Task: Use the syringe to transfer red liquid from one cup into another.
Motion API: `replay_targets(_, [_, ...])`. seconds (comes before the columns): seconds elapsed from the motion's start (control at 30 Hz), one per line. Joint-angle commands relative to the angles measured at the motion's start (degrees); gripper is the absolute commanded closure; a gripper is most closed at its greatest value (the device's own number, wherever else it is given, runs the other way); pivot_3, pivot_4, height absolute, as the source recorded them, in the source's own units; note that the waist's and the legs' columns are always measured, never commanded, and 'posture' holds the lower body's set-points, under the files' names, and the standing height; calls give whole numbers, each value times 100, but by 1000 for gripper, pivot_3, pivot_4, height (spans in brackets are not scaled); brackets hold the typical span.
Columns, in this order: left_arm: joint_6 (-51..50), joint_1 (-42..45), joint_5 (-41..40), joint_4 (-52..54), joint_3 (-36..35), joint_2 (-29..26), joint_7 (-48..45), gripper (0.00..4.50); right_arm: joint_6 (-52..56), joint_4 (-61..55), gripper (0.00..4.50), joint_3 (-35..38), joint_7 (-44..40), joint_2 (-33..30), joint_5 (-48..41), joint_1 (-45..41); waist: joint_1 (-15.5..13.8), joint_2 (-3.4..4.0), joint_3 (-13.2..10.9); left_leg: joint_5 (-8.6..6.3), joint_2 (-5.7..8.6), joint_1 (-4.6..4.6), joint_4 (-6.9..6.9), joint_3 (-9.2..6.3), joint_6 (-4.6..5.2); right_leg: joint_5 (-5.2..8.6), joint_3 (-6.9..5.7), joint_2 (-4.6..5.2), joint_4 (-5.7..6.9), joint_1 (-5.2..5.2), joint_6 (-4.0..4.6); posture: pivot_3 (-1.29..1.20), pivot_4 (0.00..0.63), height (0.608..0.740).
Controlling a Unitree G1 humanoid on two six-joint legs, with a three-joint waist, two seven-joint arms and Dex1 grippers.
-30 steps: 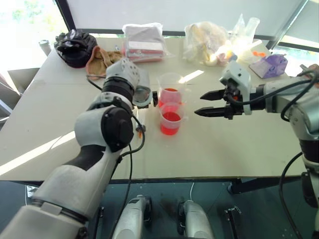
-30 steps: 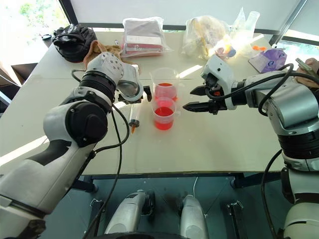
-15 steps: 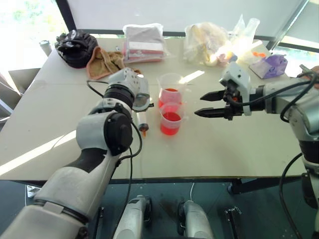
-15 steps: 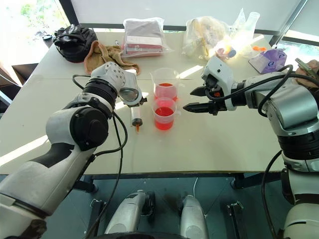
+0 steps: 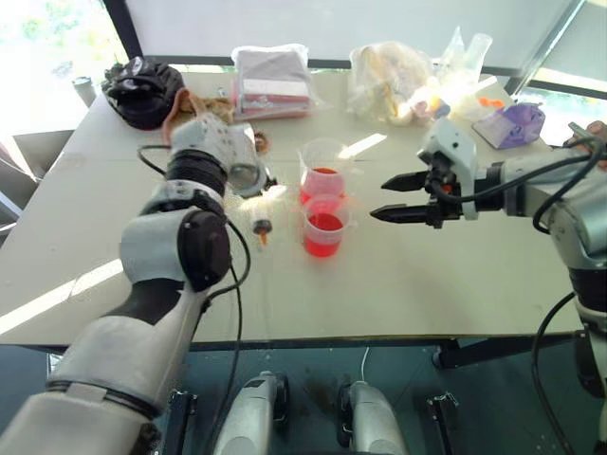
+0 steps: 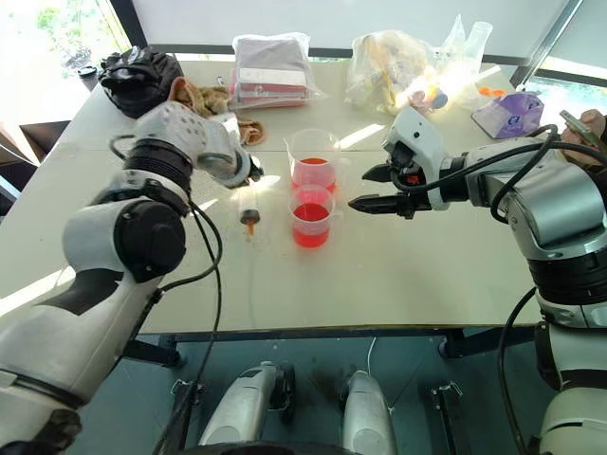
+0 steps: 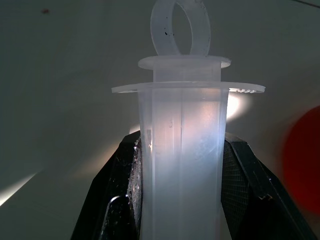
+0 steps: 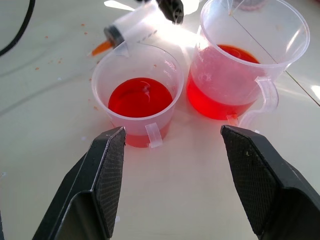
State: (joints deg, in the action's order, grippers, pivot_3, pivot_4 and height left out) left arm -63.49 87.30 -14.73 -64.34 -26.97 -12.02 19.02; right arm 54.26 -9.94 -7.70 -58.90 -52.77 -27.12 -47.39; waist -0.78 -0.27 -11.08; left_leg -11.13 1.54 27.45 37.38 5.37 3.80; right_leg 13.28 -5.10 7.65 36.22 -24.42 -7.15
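Here:
Left gripper (image 7: 182, 200): was clenched on the syringe (image 7: 182, 165) barrel.
Syringe: was held just left of the two cups of red liquid (image 8: 140, 97).
Right gripper (image 5: 391, 197): was spread, nothing grasped.

Two clear cups are sitting side by side: the smaller cup (image 8: 136, 95) and the larger cup (image 8: 235, 65), both holding red liquid (image 8: 140, 97). The syringe (image 8: 131, 27) is held at eleven o'clock from the smaller cup.
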Motion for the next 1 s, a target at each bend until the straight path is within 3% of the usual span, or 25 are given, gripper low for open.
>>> replay_targets(0.03, [-441,-51,8,1333,573,-265,-609,3039,-143,-181,1328,218,56,22,9,5,0,0,0,0,0,0,0,0,0,0,0,0,0,0,0,0,150,740])
replay_targets(0.17, [-502,-478,-132,2709,1056,-543,-1464,3039,-190,-182,1328,219,157,95,26,-15,6,1,1,0,0,-2,0,1,0,0,1,0,0,2,0,0,150,740])
replay_targets(0.3, [664,-845,-180,3584,1485,-822,-2687,3039,-276,-224,1328,317,267,133,4,97,-1,1,0,1,-1,-3,0,2,-1,0,2,0,0,2,0,0,150,740])
replay_targets(0.5, [2256,-980,-137,4089,1933,-722,-3818,3039,-362,-219,1328,349,404,220,41,118,-9,1,0,1,0,-1,1,5,-1,-1,2,2,-5,4,2,0,150,740])
replay_targets(0.67, [3694,-1022,184,3919,2299,-577,-4327,3039,-362,-217,1328,334,469,214,89,78,6,1,1,2,-1,-2,0,7,2,-1,2,1,-5,4,2,0,150,740])
replay_targets(1.0, [6005,-1460,288,3080,2530,242,-5139,3039,-202,-430,1328,568,610,93,50,154,-4,0,0,4,-3,0,13,10,29,-1,2,3,-6,8,2,0,150,740])
